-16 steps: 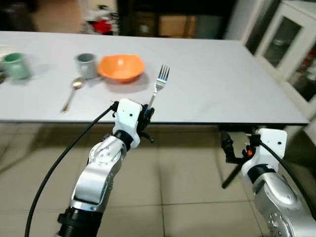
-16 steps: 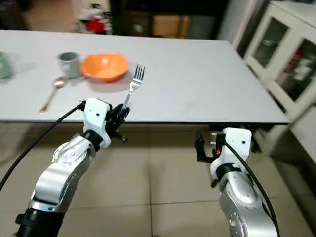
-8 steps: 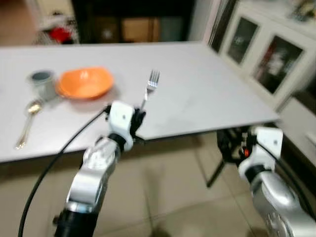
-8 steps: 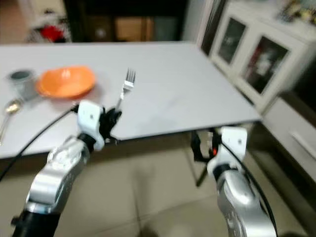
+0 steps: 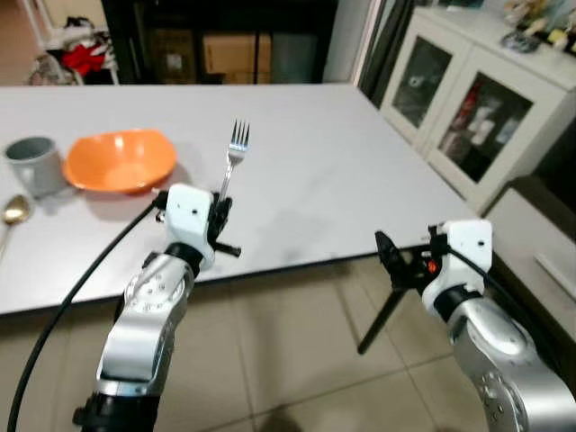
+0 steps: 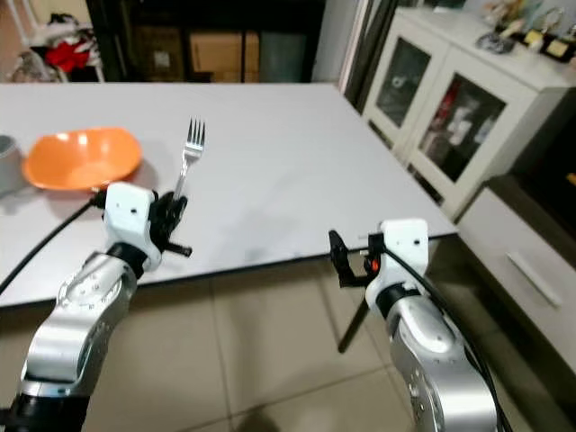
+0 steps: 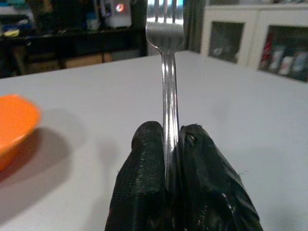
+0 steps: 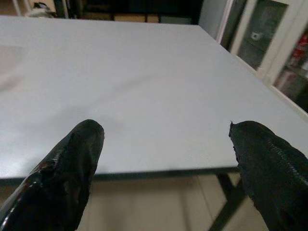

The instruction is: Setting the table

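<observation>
On the table (image 5: 342,171): spoon (image 5: 13,212) at far left, then mug (image 5: 34,165), then orange bowl (image 5: 120,160) beside it. My left gripper (image 5: 219,219) sits at the table's near edge, fingers (image 7: 144,183) clamped on the fork (image 5: 232,156), tines up. My right gripper (image 8: 163,159) hangs off the table's near right corner, fingers spread wide

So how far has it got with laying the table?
Partly there. An orange bowl, a grey cup and a spoon already sit on the table. The left gripper holds a fork upright, not yet placed. The right gripper is open.
</observation>
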{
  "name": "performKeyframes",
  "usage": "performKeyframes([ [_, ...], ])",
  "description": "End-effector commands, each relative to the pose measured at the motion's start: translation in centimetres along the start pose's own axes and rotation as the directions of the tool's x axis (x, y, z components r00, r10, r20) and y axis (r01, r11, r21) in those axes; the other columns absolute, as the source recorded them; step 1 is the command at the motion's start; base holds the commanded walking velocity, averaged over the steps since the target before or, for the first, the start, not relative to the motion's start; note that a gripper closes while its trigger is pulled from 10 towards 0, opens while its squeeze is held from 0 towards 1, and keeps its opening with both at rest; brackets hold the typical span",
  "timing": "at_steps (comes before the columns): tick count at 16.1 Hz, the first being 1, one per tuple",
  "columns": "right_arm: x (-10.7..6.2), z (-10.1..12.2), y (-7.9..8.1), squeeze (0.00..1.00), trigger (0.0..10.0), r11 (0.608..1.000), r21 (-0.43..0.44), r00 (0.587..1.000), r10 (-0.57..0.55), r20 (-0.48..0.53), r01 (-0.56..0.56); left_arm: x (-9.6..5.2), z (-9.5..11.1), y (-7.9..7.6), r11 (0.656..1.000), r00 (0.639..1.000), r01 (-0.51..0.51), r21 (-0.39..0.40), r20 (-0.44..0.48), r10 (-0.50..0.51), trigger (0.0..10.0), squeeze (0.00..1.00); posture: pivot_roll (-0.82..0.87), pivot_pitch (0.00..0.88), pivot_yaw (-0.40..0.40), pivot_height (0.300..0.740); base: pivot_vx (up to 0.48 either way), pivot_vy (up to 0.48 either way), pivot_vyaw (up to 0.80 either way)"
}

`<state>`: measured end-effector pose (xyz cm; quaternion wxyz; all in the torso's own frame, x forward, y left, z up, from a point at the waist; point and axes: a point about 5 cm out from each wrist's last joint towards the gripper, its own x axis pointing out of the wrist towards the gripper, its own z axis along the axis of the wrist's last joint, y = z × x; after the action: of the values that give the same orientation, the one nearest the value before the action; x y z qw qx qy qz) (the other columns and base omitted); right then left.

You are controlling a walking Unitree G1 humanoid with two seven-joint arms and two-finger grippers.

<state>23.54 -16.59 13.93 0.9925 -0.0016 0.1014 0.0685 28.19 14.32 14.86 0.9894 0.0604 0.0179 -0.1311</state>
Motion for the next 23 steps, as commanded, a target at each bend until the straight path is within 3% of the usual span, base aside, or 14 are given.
performKeyframes([
  [1, 0.1, -0.2, -0.2, 0.0, 10.0, 1.0, -0.007, 1.0, -0.008, -0.006, 0.008, 0.0, 0.6, -0.8, 0.999, 0.999, 0.035, 0.017, 0.015, -0.035, 10.0, 0.0, 0.02, 0.0, -0.094, 0.74, 0.315, 0.0, 0.0],
  [5, 0.0, -1.4, 0.0, 0.0, 10.0, 1.0, -0.013, 0.997, 0.012, -0.071, -0.013, -0.9, -1.7, -0.6, 0.998, 0.987, 0.025, 0.061, -0.16, -0.015, 10.0, 0.0, 0.03, 0.0, -0.08, 0.74, 0.0, 0.0, 0.0],
  [7, 0.0, -1.7, 0.1, 0.0, 10.0, 0.999, -0.014, 0.995, 0.028, -0.094, -0.03, -0.3, -3.1, -0.4, 0.997, 0.967, -0.017, 0.071, -0.254, 0.034, 10.0, 0.0, 0.03, 0.0, -0.08, 0.74, 0.0, 0.0, 0.0],
  [9, -0.1, -1.9, 0.1, 0.0, 10.0, 0.999, -0.021, 0.993, 0.042, -0.114, -0.045, 0.3, -4.0, -1.0, 0.999, 0.948, 0.016, 0.048, -0.319, 0.0, 10.0, 0.0, 0.04, 0.0, -0.089, 0.74, 0.0, 0.0, 0.0],
  [11, 0.0, -2.1, 0.0, 0.0, 10.0, 0.998, -0.034, 0.99, 0.053, -0.129, -0.058, 1.7, -4.7, -1.4, 0.999, 0.928, 0.029, 0.026, -0.373, -0.017, 10.0, 0.0, 0.03, 0.0, -0.093, 0.74, 0.0, 0.0, 0.0],
  [14, 0.0, -2.0, 0.2, 0.0, 10.0, 0.994, -0.042, 0.986, 0.092, -0.139, -0.099, 4.7, -4.6, -1.0, 0.998, 0.898, -0.061, -0.009, -0.437, 0.051, 10.0, 0.0, 0.03, 0.0, -0.093, 0.74, 0.0, 0.0, 0.0],
  [17, 0.0, -2.2, 0.7, 0.0, 10.0, 0.99, -0.043, 0.98, 0.126, -0.151, -0.134, 6.4, -4.4, -0.5, 0.988, 0.875, -0.143, -0.059, -0.475, 0.099, 10.0, 0.0, 0.03, 0.0, -0.09, 0.74, 0.0, 0.0, 0.0],
  [20, -1.1, -2.3, 2.4, 0.0, 10.0, 0.945, -0.015, 0.933, 0.318, -0.167, -0.325, 7.7, -4.3, 0.6, 0.948, 0.831, -0.283, -0.146, -0.53, 0.166, 10.0, 0.0, 0.02, 0.0, -0.083, 0.74, 0.0, 0.0, 0.0],
  [21, -1.8, -2.4, 2.9, 0.0, 10.0, 0.898, -0.053, 0.886, 0.419, -0.197, -0.436, 7.9, -4.2, 0.7, 0.932, 0.823, -0.312, -0.183, -0.542, 0.169, 10.0, 0.0, 0.03, 0.0, -0.082, 0.74, 0.0, 0.0, 0.0],
  [22, -2.2, -2.5, 2.8, 0.0, 10.0, 0.881, -0.059, 0.869, 0.448, -0.209, -0.469, 8.1, -4.1, 0.8, 0.926, 0.822, -0.324, -0.194, -0.541, 0.175, 10.0, 0.0, 0.03, 0.0, -0.082, 0.74, 0.0, 0.0, 0.0],
  [23, -2.6, -2.1, 2.0, 0.0, 10.0, 0.852, -0.055, 0.84, 0.499, -0.212, -0.52, 8.5, -4.0, 0.7, 0.899, 0.815, -0.357, -0.255, -0.554, 0.167, 10.0, 0.0, 0.03, 0.0, -0.082, 0.74, 0.0, 0.0, 0.0],
])
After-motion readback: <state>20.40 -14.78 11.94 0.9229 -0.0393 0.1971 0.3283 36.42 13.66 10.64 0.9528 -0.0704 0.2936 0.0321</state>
